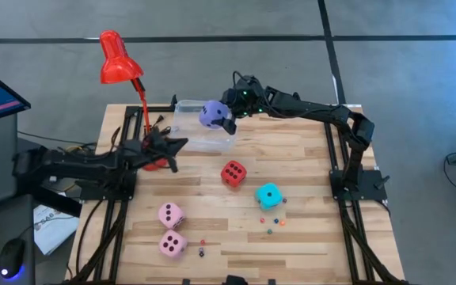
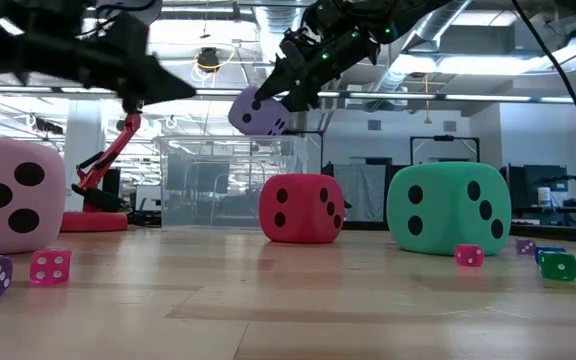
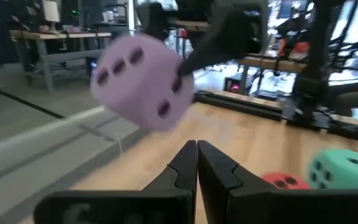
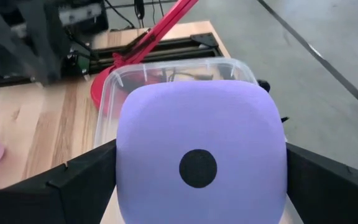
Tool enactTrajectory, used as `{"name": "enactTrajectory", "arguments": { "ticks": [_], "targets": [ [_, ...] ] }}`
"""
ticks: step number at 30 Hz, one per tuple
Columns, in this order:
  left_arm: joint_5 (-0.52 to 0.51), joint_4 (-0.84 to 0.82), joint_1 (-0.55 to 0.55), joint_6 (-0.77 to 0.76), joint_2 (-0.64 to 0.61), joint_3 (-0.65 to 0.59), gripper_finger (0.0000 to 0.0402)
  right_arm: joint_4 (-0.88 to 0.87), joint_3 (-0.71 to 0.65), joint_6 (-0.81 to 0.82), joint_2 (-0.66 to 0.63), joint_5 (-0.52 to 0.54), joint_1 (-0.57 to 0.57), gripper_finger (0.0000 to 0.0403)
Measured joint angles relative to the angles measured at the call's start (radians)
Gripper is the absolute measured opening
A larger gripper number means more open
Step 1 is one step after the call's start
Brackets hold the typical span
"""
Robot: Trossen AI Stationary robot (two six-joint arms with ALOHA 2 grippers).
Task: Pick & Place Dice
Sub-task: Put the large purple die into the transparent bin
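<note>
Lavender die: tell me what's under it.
The lavender die, held in the right gripper, hangs over a clear plastic bin. The bin's rim shows; the die hides part of its inside.

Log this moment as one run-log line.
right gripper: holding lavender die, above clear bin | left gripper: shut, moving beside bin | red die, cyan die, two pink dice: on table

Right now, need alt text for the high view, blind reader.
The right gripper holds the lavender die above a clear plastic bin at the table's far edge. The left gripper moves, shut, by a red lamp. Red die, cyan die and two pink dice sit on the wood.
</note>
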Motion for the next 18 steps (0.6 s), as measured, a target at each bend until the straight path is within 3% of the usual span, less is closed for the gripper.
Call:
{"name": "enactTrajectory", "arguments": {
  "ticks": [5, 14, 18],
  "targets": [
    [0.023, -0.028, 0.071, 0.053, 0.110, 0.117, 0.0000, -0.063, 0.000, -0.043, 0.000, 0.000, 0.000, 0.0400],
    [0.250, -0.107, 0.203, 0.060, 0.211, 0.279, 0.0000, -0.062, 0.001, -0.111, 0.000, 0.026, -0.027, 0.0400],
    [0.290, -0.106, 0.212, 0.073, 0.300, 0.359, 0.0000, -0.064, 0.001, -0.129, 0.000, 0.027, -0.035, 0.0400]
  ]
}}
